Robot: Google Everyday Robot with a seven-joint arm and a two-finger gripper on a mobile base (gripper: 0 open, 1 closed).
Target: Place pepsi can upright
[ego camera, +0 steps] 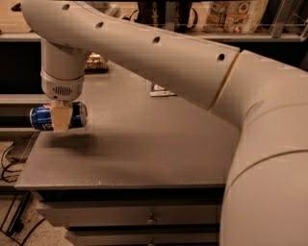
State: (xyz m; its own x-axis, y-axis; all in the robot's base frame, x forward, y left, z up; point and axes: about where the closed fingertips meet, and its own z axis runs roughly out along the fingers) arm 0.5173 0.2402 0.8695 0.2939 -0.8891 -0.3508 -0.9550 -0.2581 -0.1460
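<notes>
The pepsi can (42, 116), blue with silver ends, lies on its side in the air at the left edge of the grey table (144, 139). My gripper (61, 120) hangs down at a tilt from the wrist and is shut on the can's middle, its tan finger (61, 118) crossing the can's front. The can is held above the tabletop, and its shadow falls on the table just below it. The far finger is hidden behind the can.
A small white and blue packet (161, 91) lies near the table's middle back. A dark snack item (96, 62) sits at the back left. Shelves with bags (236, 14) stand behind the table. Drawers (151, 218) are below the front edge. Cables (12, 158) lie on the floor at left.
</notes>
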